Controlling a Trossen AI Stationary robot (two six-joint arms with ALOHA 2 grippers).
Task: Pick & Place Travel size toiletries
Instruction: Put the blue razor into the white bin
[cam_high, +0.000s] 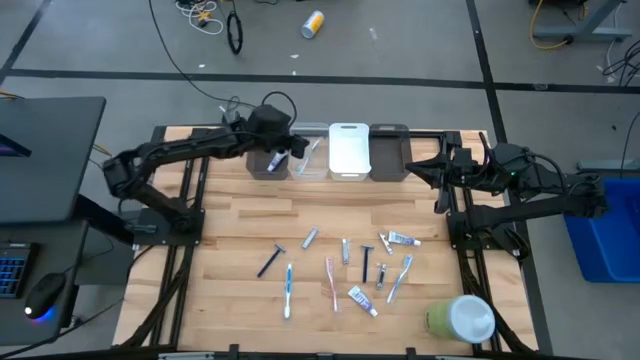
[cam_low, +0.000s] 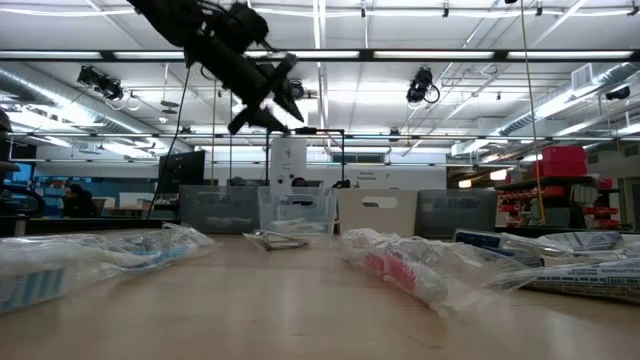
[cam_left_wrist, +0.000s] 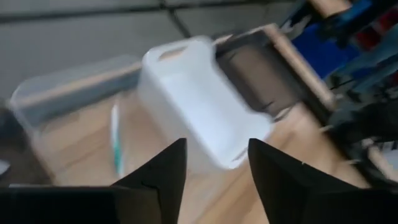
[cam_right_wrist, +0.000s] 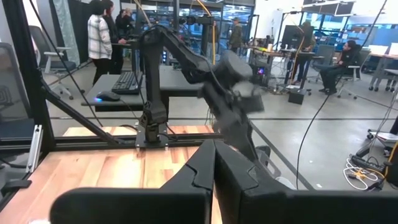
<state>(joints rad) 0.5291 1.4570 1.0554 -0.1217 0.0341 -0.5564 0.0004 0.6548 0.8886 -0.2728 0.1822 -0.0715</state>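
Several travel size toiletries lie flat on the wooden table (cam_high: 230, 215): a black razor (cam_high: 270, 260), a blue toothbrush (cam_high: 289, 290), a pink toothbrush (cam_high: 331, 283), a small grey tube (cam_high: 310, 238) and toothpaste tubes (cam_high: 362, 299). A row of bins stands at the far edge. My left gripper (cam_high: 290, 148) hovers open above the clear bin (cam_high: 310, 152) with nothing between its fingers (cam_left_wrist: 165, 168). A toothbrush (cam_left_wrist: 115, 140) lies inside that bin. My right gripper (cam_high: 420, 168) waits shut (cam_right_wrist: 214, 168), raised at the table's right side.
Beside the clear bin stand a grey bin (cam_high: 268, 162), a white bin (cam_high: 348, 148) and another grey bin (cam_high: 388, 150). A large green-and-white round container (cam_high: 462, 318) lies at the near right corner. People stand and sit at desks in the room beyond the table (cam_right_wrist: 99, 37).
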